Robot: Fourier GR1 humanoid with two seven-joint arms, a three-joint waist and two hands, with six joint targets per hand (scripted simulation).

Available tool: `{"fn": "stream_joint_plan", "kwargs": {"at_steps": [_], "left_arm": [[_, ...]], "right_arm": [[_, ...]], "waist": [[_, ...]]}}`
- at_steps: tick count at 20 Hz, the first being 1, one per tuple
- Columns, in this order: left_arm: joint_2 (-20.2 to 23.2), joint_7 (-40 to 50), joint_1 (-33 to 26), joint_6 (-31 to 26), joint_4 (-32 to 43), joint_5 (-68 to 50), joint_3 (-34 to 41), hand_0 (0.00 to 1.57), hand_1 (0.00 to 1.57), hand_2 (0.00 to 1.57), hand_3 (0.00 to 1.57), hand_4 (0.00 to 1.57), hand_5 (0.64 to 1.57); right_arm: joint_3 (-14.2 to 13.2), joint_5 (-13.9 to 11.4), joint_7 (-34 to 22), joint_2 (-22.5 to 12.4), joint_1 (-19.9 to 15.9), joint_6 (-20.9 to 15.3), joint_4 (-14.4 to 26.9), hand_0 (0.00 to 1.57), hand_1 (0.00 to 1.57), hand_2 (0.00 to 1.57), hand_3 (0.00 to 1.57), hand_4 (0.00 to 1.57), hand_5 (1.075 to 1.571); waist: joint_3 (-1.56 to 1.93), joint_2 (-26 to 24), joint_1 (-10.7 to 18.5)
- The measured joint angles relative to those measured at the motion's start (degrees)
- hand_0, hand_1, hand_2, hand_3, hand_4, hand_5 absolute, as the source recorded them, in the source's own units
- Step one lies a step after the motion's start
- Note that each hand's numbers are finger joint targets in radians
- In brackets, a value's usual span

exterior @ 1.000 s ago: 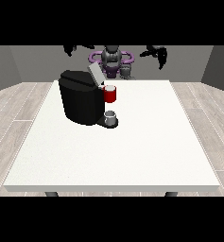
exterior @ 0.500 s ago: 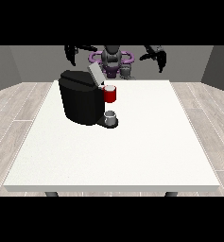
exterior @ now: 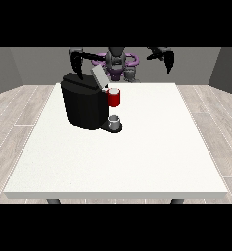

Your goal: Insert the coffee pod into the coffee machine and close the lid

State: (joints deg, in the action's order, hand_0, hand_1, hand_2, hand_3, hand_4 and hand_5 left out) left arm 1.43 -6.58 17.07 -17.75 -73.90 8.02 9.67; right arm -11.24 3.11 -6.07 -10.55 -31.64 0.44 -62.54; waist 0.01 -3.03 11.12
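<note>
The black coffee machine (exterior: 84,105) stands on the white table (exterior: 137,157), left of the middle, with its grey lid (exterior: 99,77) tilted up and open. A red thing at the machine (exterior: 114,97) sits at its front. Below it, a grey thing (exterior: 115,121) rests on the machine's base. The small grey shape beyond the table's far edge is part of the robot. The hand at the view's left (exterior: 78,61) hangs just behind the machine's top, fingers pointing down and holding nothing. The hand at the view's right (exterior: 165,56) is raised beyond the far edge, also holding nothing.
The robot's torso (exterior: 116,61) is behind the far edge of the table. Wooden floor surrounds the table on both sides.
The hand at the view's left has come down and inward towards the machine's top. The hand at the view's right has barely shifted. The machine and lid have not moved.
</note>
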Motion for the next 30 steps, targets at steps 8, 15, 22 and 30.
{"fn": "stream_joint_plan", "kwargs": {"at_steps": [8,15,22,30], "left_arm": [[1.31,1.45,-2.29,1.76,-5.43,-1.30,-0.21,0.00,0.00,0.00,0.00,0.32,1.571],[2.02,0.88,-4.51,3.47,-7.81,-0.64,-1.06,0.00,0.00,0.00,0.00,0.35,1.571],[2.76,2.18,-3.72,3.50,-8.62,-1.44,-1.39,0.00,0.00,0.00,0.00,0.38,1.571],[2.92,1.83,-2.73,3.93,-7.58,-0.89,-2.09,0.00,0.00,0.00,0.00,0.33,1.571]], "right_arm": [[2.81,-1.21,0.85,1.52,-4.60,0.06,2.22,0.00,0.00,0.00,0.00,0.00,1.571],[3.57,-1.77,2.99,1.25,-7.69,0.79,3.51,0.00,0.00,0.00,0.00,0.16,1.571],[4.65,-4.00,1.14,0.10,-12.91,0.16,5.37,0.00,0.00,0.00,0.00,0.04,1.571],[6.25,-6.63,-3.32,0.35,-15.32,-1.85,4.48,0.00,0.00,0.00,0.00,0.00,1.571]], "waist": [[-0.02,3.29,-1.47],[-0.13,5.03,-1.99],[0.02,6.86,-0.97],[0.45,8.05,-1.05]]}}
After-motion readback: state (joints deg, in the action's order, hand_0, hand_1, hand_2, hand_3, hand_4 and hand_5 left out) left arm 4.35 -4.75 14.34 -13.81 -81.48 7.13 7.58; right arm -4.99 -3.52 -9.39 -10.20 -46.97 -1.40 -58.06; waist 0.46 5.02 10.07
